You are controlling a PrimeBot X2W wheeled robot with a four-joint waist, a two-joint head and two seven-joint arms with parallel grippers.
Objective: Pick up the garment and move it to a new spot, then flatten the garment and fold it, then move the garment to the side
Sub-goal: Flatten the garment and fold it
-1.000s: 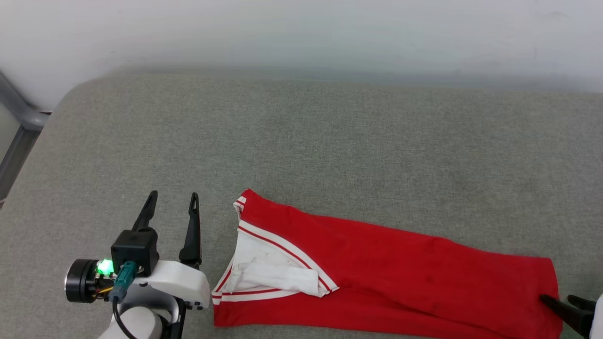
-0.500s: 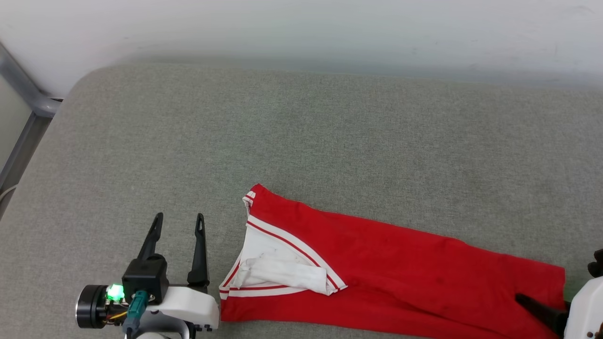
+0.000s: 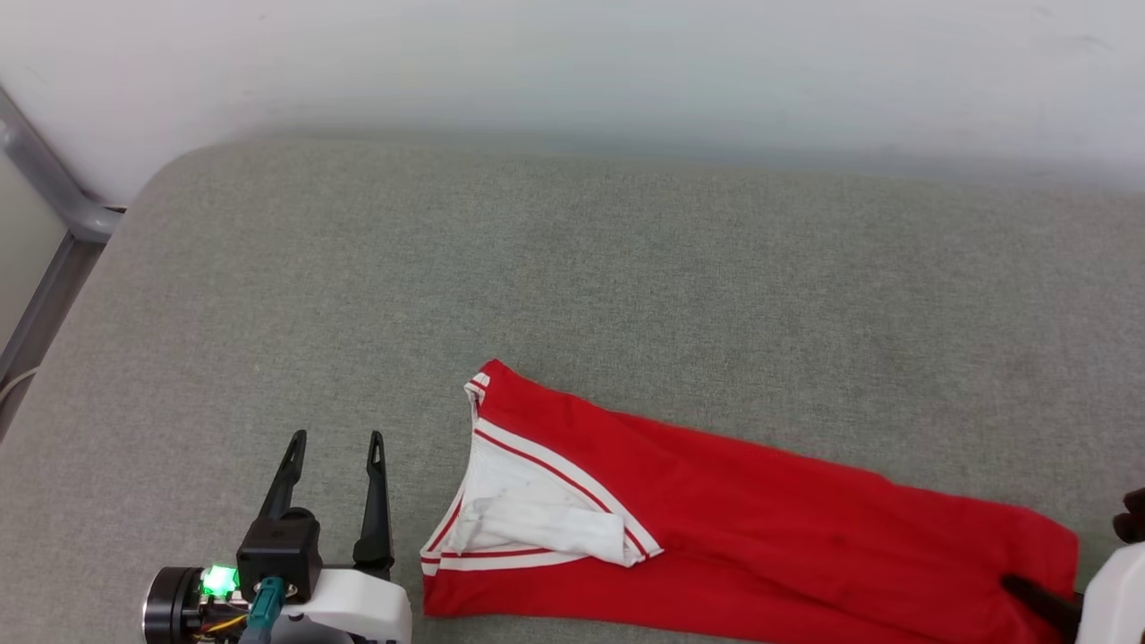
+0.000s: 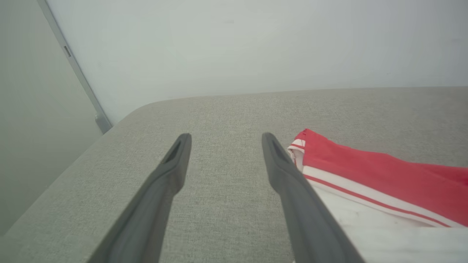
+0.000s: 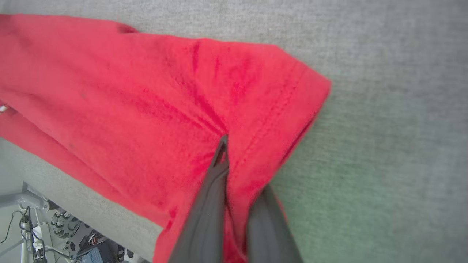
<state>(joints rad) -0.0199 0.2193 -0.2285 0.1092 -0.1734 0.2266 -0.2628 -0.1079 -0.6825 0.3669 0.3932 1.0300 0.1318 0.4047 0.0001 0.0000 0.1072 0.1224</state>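
Head view first: the garment, a red jersey folded into a long strip, lies along the near edge of the grey padded bench, running from the middle out toward the near right corner. Its white sleeve with the red-white striped trim sits at the left end. The left gripper hovers over bare bench just beside that sleeve end, fingers spread wide and nothing between them. Over at the far right, the right gripper has a dark finger lying on the hem end of the jersey. Left wrist view now: the left gripper stands wide open above the bench, and the jersey shows just to one side of one finger, striped trim and white sleeve cloth plainly in sight, with a pale wall behind. Right wrist view: the right gripper is pinched tight on the jersey near its hem corner, one finger on top of the red cloth and the other tucked under it, with creases fanning out from the pinch. Grey bench lies beyond the hem.
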